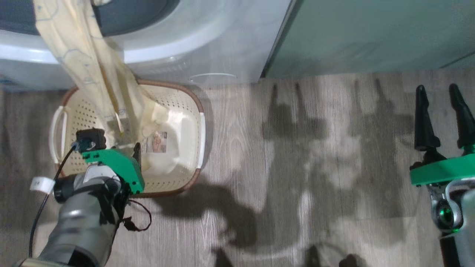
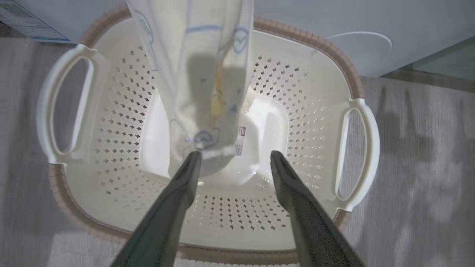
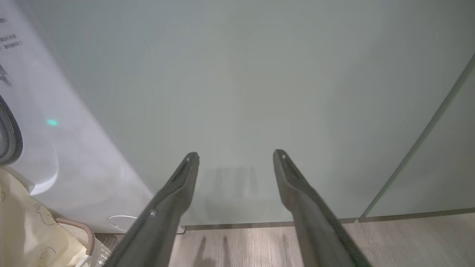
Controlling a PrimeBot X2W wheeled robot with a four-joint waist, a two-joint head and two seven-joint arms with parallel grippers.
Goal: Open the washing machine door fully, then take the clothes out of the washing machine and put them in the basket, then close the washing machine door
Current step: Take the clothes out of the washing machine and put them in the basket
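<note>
The clothes (image 1: 81, 63) hang from washing machine (image 1: 207, 40) into basket (image 1: 178, 102), beside sage cabinet (image 1: 371, 33).

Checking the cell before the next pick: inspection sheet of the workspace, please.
Surface: wood-look floor, arm shadows on it.
Job's things: washing machine at the back; clothes hang from its drum opening down into the basket, which stands on the floor in front of the machine.
Clutter: nothing seen.
Pincers: left pincer open above the basket, the cloth's lower end at one fingertip; right pincer open, holding nothing, over the floor and facing the cabinet.
Cables: black cable along the left forearm; thin dark wire loop below the wrist.
Surroundings: sage-green cabinet right of the machine.
</note>
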